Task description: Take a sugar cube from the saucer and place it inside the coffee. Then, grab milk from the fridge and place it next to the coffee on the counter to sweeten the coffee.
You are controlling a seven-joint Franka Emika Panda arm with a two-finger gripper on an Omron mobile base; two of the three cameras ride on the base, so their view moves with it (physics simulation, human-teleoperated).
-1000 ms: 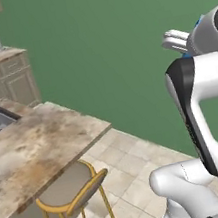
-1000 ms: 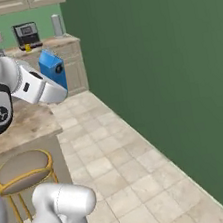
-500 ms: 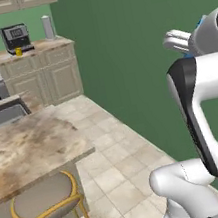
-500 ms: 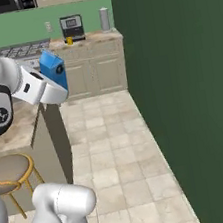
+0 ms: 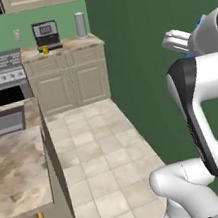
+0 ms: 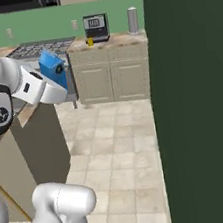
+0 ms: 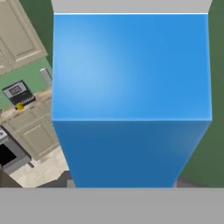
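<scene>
The gripper (image 6: 57, 77) appears clamped on the milk (image 6: 54, 74), though its fingers are partly hidden, carrying the carton high above the floor so it can be taken to the coffee (image 6: 90, 42) on the far counter (image 6: 118, 39)

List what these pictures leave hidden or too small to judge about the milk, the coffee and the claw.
- Claw fingertips: hand view, covered by the milk.
- Claw: right base view, the far finger is hidden.
- Coffee: right base view, too small to show the liquid or a sugar cube.
- Saucer: both base views, too small to make out on the counter.
- Milk: left base view, mostly hidden by the arm.
</scene>
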